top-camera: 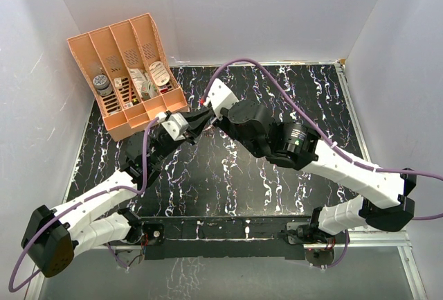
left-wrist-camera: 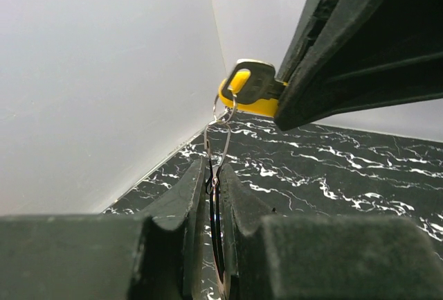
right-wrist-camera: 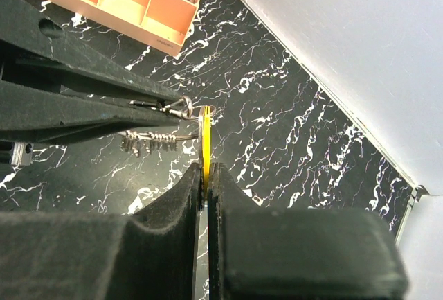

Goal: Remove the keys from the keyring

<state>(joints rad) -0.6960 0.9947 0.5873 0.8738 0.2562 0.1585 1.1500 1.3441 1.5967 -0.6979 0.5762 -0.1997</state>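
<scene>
Your overhead view is bright and evenly lit from above. The white enclosure walls [top-camera: 277, 9] glow softly, the glossy black white-veined tabletop [top-camera: 228, 182] carries only a mild sheen, and soft shadows lie beneath the arms. In your left wrist view, the black padded fingers [left-wrist-camera: 173, 244] of the left gripper [left-wrist-camera: 211, 172] at 6 o'clock are dark and blurred. The yellow-headed metal key [left-wrist-camera: 249, 89] near 12 o'clock is sharper, and the thin silvery wire keyring [left-wrist-camera: 225, 140] catches fine highlights. In your right wrist view, the right gripper [right-wrist-camera: 205, 172] at 6 o'clock is soft, while the tabletop at 3 o'clock is crisp.
</scene>
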